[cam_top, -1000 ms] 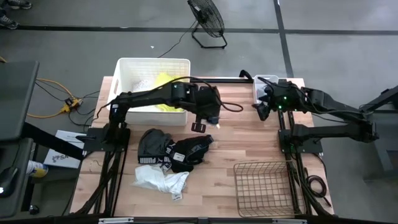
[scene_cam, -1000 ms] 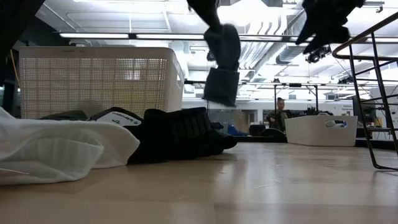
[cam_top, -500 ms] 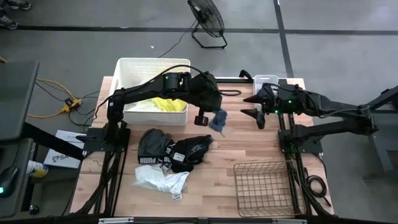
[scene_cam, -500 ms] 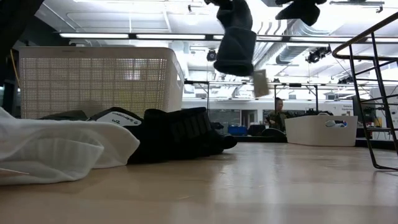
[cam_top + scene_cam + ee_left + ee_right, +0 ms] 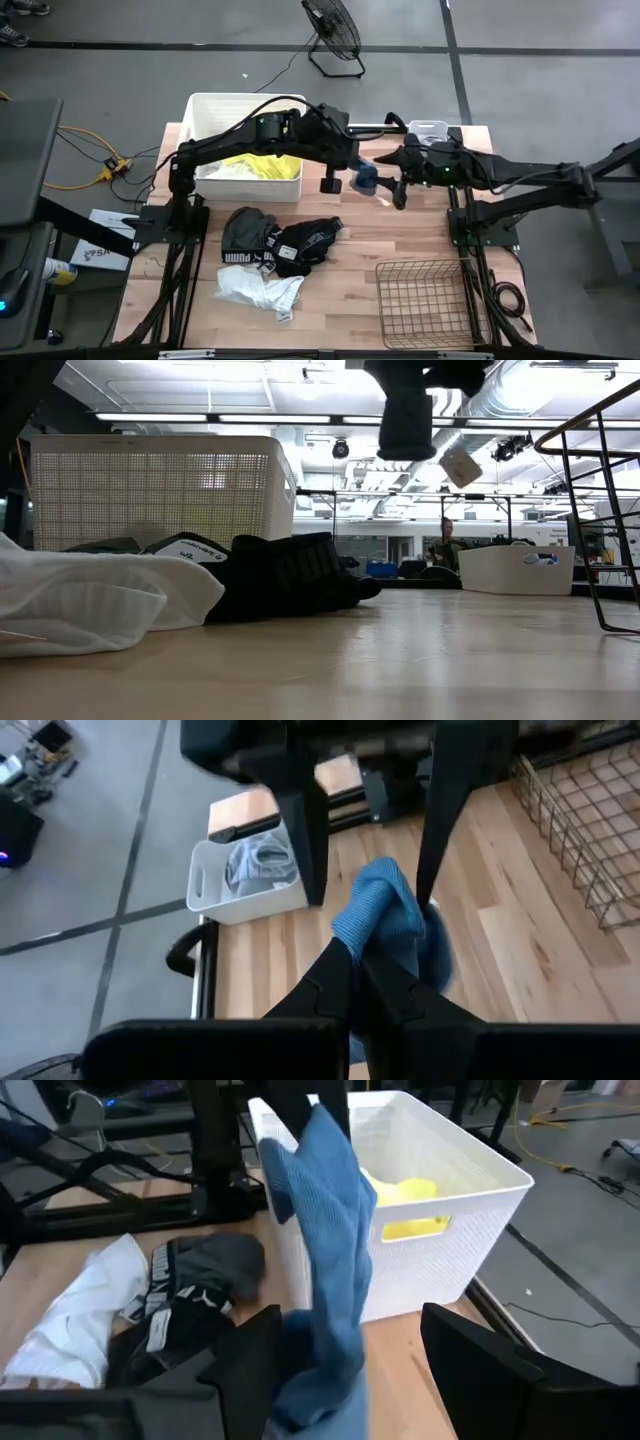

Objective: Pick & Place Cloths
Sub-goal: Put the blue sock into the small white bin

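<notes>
The big white tub (image 5: pixel 247 146) stands at the far left part of the table (image 5: pixel 400 235), and I use it as the reference. Inside it lies a neon yellow cloth (image 5: pixel 262 168). In front of the tub, on the wood, there is a pile: black cloths with white print (image 5: pixel 280 243) and, nearest to the table's front edge, a white cloth (image 5: pixel 258 289).

To the right of the tub, the left gripper (image 5: pixel 352 176) is in the air above the table — its fingers are clamped together on a blue sock (image 5: pixel 364 180), which hangs down from them with a small tag. Just right of the sock is the right gripper (image 5: pixel 392 180); its fingers (image 5: pixel 490 1365) stand apart on both sides of the hanging sock, and I cannot tell if they touch it.

Further right of the tub — at the far right corner — sits a small white bin (image 5: pixel 428 131) with grey fabric inside. The wire basket (image 5: pixel 426 301) is at the front right, well apart from the tub.
</notes>
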